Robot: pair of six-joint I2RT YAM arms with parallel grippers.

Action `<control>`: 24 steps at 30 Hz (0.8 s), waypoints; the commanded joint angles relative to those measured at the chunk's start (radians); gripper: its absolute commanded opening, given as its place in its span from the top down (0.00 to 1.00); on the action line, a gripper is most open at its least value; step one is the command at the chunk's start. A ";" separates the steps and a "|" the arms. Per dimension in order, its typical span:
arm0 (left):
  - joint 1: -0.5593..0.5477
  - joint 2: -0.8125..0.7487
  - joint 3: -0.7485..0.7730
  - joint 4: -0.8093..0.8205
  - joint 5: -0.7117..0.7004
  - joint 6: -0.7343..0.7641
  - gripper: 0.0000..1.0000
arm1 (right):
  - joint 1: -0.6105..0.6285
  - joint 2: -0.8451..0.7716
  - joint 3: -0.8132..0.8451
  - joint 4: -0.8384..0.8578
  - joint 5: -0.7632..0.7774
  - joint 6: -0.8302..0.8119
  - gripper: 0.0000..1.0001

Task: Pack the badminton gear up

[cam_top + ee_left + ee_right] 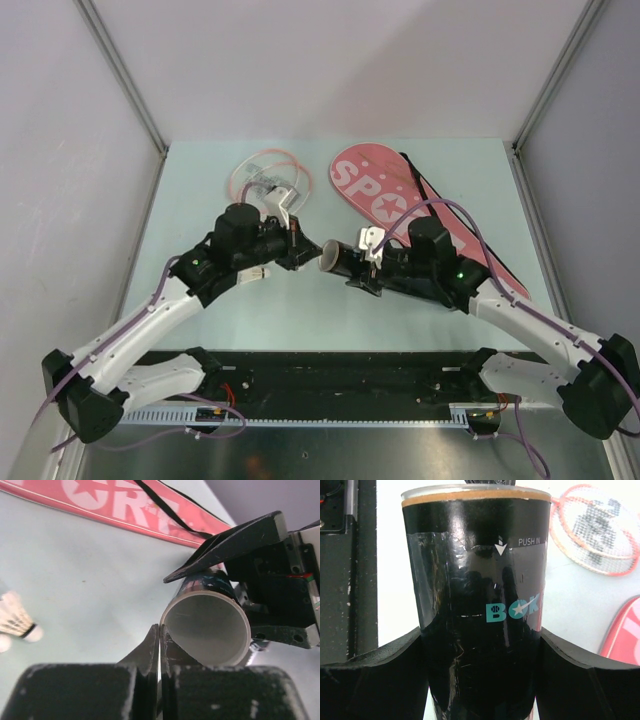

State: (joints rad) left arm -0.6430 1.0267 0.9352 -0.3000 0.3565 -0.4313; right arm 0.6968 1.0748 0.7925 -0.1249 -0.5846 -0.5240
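Note:
My right gripper (370,262) is shut on the long black tube (475,605) and holds it level above the table, open end (328,257) toward the left arm. My left gripper (161,635) is shut with nothing showing between its fingers, its tips right at the near rim of the tube's open mouth (207,627). It also shows in the top view (305,250). The inside of the tube looks pale. A white shuttlecock (17,622) lies on the table under the left arm (258,272). The pink-white racket (265,180) lies at the back. The pink "SPORT" cover (400,195) lies to its right.
The cover's black strap (165,505) runs along its right edge. Grey walls stand round the pale table (200,180). A black base plate (330,385) with cables runs along the near edge.

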 commanded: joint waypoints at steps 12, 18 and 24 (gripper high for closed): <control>0.019 -0.134 0.109 -0.212 -0.376 0.140 1.00 | 0.004 -0.056 -0.022 0.013 0.129 -0.021 1.00; 0.026 -0.093 0.105 -0.182 -0.250 0.057 1.00 | 0.035 -0.049 -0.021 0.016 0.368 0.030 1.00; -0.107 0.172 0.050 -0.188 -0.453 -0.015 1.00 | 0.059 -0.173 -0.049 0.071 0.745 0.114 1.00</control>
State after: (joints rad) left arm -0.6476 1.0214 1.0111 -0.4892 0.0223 -0.3679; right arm 0.7475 1.0080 0.7525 -0.1387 -0.1368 -0.4702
